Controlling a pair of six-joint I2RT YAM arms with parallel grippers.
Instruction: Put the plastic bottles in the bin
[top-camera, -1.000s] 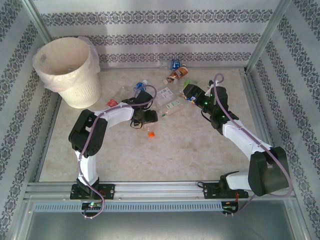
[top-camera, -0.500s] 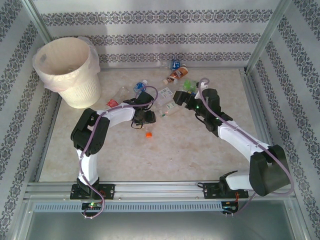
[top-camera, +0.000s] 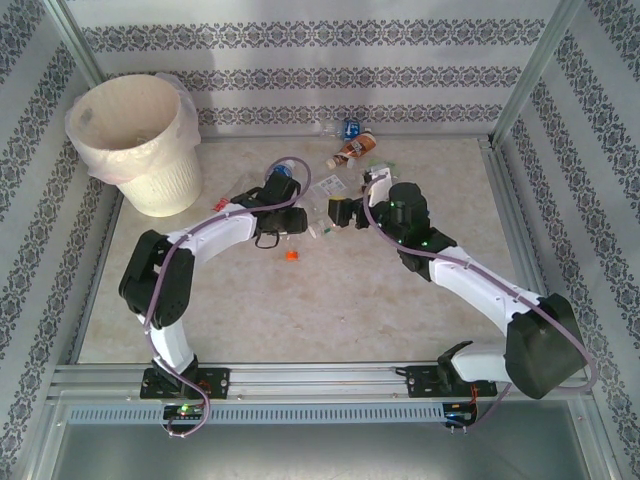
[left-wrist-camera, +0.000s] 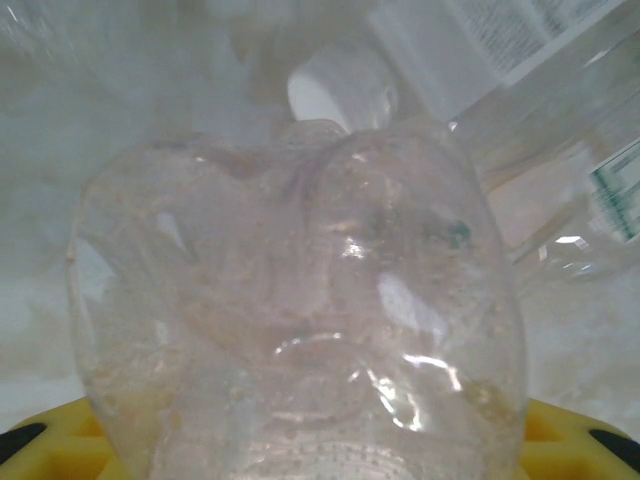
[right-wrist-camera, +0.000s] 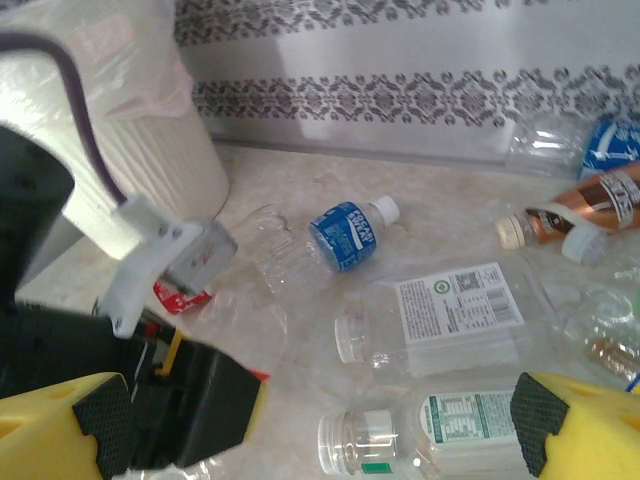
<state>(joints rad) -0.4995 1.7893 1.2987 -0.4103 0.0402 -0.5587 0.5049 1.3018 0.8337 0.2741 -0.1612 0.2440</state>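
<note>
The left end effector (top-camera: 275, 230) has just clenched on a clear crumpled plastic bottle (left-wrist-camera: 300, 330) on the tabletop (top-camera: 330, 310), well apart from the round cream-white plastic bin (top-camera: 165, 185), so a carry there seems next, while the released right end effector (right-wrist-camera: 315, 425) has swung over neighbouring bottles (right-wrist-camera: 440, 320).

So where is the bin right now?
In the top view the bin stands in the table's far left corner, left of the scattered bottles.
</note>
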